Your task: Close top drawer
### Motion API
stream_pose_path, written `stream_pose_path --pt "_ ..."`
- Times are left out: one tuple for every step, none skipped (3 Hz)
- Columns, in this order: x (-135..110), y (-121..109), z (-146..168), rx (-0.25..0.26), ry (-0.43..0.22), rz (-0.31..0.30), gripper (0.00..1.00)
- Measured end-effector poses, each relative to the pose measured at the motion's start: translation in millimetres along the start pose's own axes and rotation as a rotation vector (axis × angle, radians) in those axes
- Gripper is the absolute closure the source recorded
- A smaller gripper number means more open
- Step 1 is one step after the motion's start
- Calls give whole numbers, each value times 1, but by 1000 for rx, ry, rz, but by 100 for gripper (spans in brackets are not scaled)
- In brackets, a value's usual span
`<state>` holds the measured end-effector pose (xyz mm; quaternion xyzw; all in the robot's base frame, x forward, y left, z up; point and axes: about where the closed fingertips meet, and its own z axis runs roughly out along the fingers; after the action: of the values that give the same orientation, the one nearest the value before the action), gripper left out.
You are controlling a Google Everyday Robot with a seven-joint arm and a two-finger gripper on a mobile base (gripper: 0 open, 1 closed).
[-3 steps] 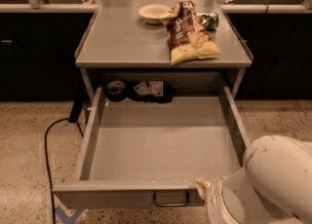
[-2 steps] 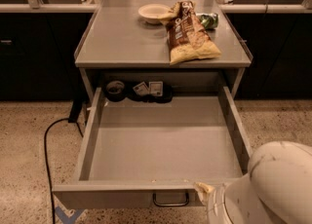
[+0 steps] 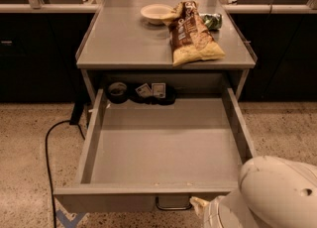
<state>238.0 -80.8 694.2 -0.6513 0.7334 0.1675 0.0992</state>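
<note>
Camera view — top drawer (image 3: 158, 145) stands pulled fully out of the grey cabinet (image 3: 124, 38), its handle (image 3: 173, 205) towards the camera. Gripper (image 3: 199, 205) lies just right of that handle, below the white arm (image 3: 275, 192); its opening cannot be told. Bowl (image 3: 156, 13) and chip bag (image 3: 194, 36) rest on the cabinet top — speckled floor (image 3: 25, 162), black cable (image 3: 48, 145) at left.

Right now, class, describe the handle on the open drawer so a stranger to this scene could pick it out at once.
Find the grey cabinet in the middle; its wide drawer is pulled out towards the camera. At the centre of the drawer's plain front is the handle, a small dark wire loop, the only dark mark there, next to the robot's gripper.
</note>
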Motion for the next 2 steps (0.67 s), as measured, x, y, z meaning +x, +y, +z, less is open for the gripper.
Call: stream_pose_path --pt "10 -11 20 -27 -25 31 0" --pt "16 -32 26 -18 -39 52 0"
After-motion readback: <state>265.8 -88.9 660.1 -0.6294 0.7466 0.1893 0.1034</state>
